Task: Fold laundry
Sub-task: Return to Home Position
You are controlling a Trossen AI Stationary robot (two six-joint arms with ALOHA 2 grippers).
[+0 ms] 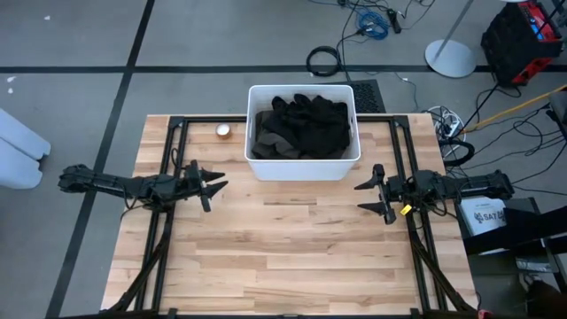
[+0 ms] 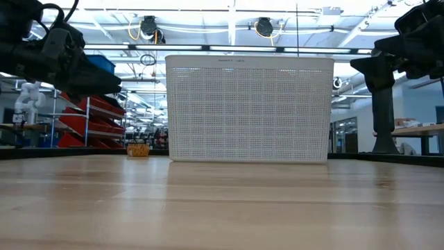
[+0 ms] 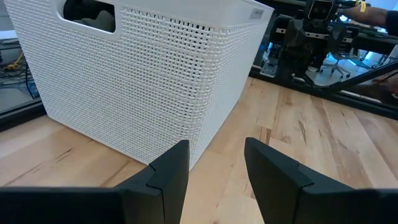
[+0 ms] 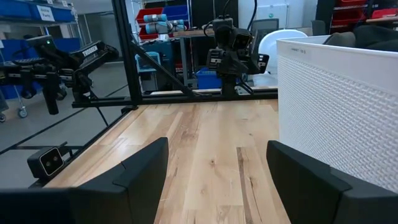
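Laundry [image 1: 301, 127] is in neither gripper's hold; all of it that shows is a dark, mostly black heap inside the white bin [image 1: 302, 169].

The left gripper [image 1: 213, 184] hangs over the left side of the table [image 1: 292, 252], its two fingers [image 3: 168, 180] spread apart with nothing between them. It points across the table toward the middle. The near left corner of the bin is ahead of it and a little to one side, close but not touching. Through the bin's handle cut-out [image 3: 92, 14] some dark cloth shows.

The right gripper [image 1: 368, 197] hangs over the right side of the table, facing the left one, its fingers [image 4: 142, 174] also wide apart and empty. The bin stands near it, off to one side, and dark cloth rises just above the rim there.

The bin sits at the far middle of the table, between the two arms and behind the line that joins them. The laundry fills most of it. A small round object [image 1: 223, 131] lies on the table just left of the bin.
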